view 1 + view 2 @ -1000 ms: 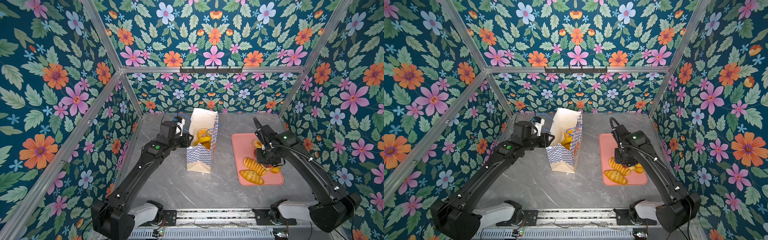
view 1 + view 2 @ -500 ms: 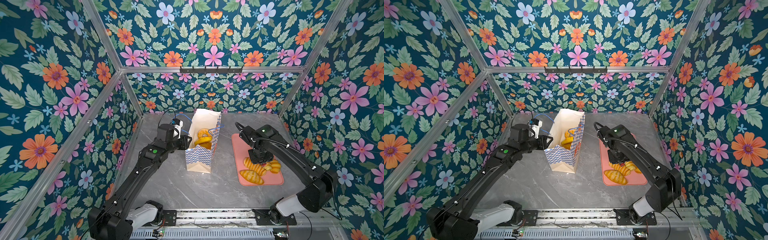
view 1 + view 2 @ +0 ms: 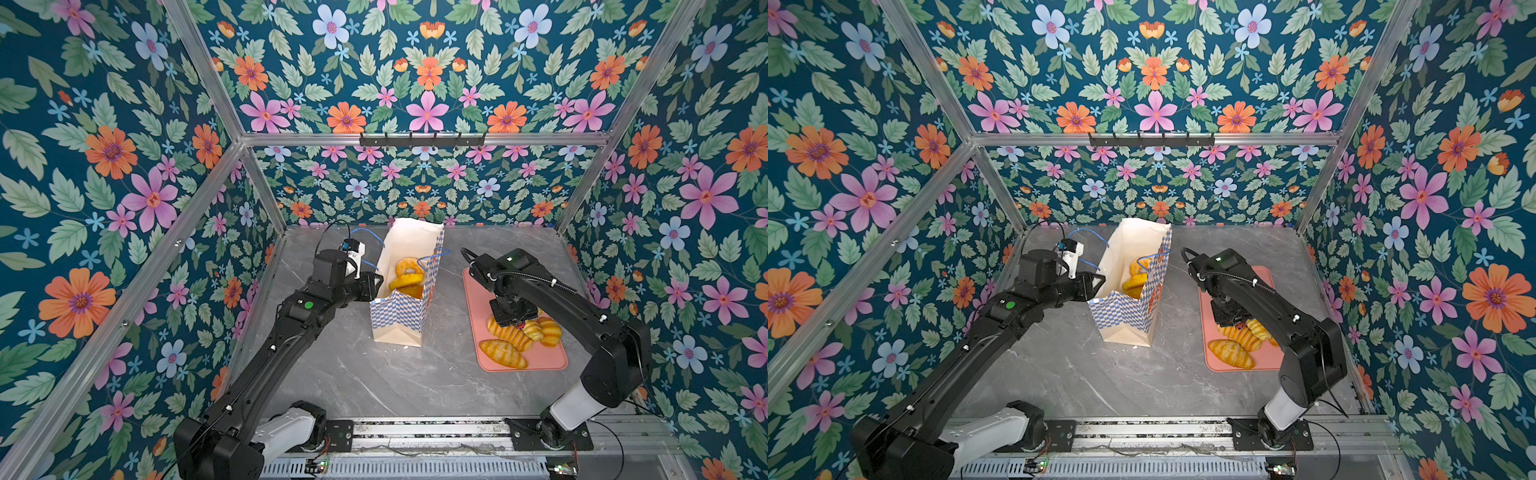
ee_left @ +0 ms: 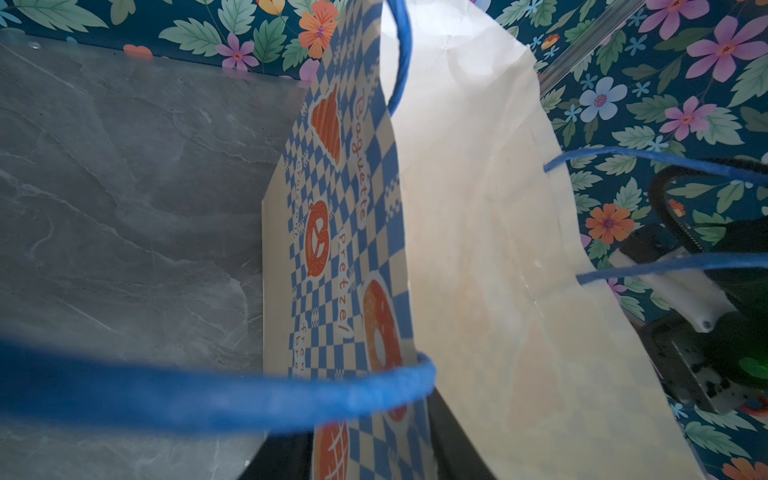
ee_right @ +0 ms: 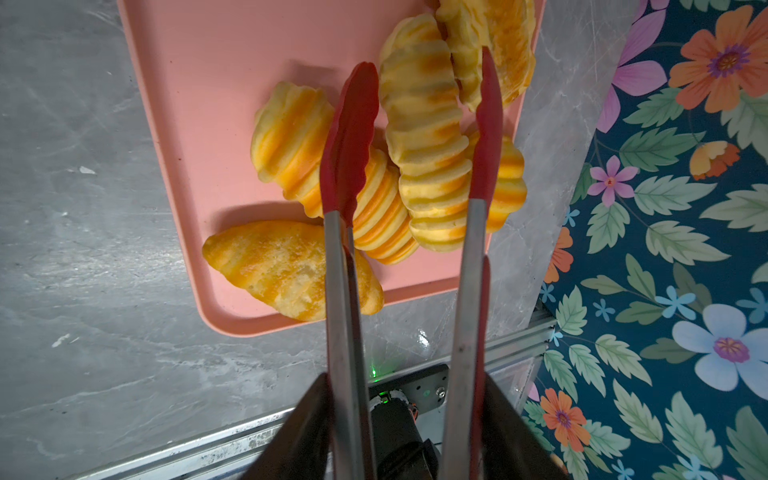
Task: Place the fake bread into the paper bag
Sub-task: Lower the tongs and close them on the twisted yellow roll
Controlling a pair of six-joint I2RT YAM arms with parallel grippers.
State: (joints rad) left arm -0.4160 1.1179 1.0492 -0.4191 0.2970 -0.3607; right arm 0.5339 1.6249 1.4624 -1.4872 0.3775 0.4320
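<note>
The paper bag, cream with blue-and-white checks and orange bakery pictures, stands upright mid-table, mouth up. A ring doughnut and more golden pieces lie inside it. The left gripper pinches the bag's 9 o'clock wall. At 3 o'clock the pink tray holds glossy, ridged fake bread, long axes running 10 to 4 o'clock. The right gripper clasps tongs, whose red tips stand apart astride one loaf.

Glossy bread, smooth matt tray, creased paper bag, brushed metal tongs.
</note>
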